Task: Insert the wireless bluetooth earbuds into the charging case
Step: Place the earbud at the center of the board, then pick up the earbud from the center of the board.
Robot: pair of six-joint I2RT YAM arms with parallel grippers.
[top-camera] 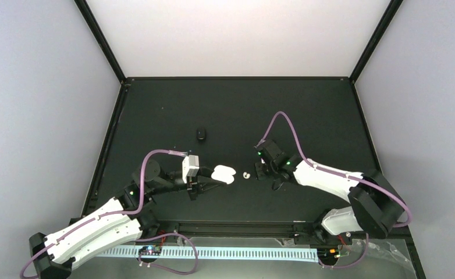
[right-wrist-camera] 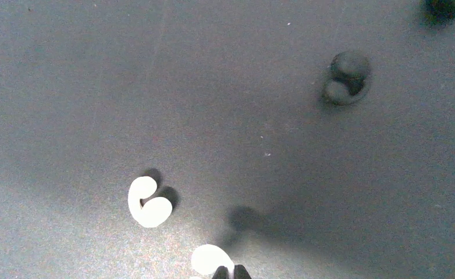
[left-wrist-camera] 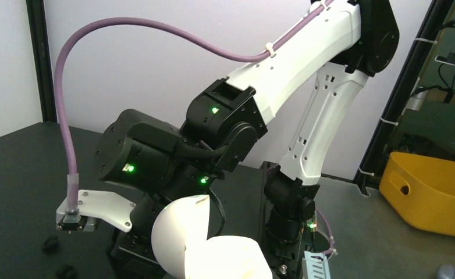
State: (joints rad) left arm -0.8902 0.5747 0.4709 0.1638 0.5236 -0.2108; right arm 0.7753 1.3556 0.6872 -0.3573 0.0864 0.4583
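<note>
Hold open charging case (top-camera: 223,174) clamped steady in left jaws. With right jaws pinched shut, white earbud (right-wrist-camera: 210,258) at tips: confirm grip before seating.

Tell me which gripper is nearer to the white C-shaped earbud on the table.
Right. The right gripper is shut just right of the earbud in the top view. The left gripper is farther off on the other side, and the case it holds sits between.
</note>
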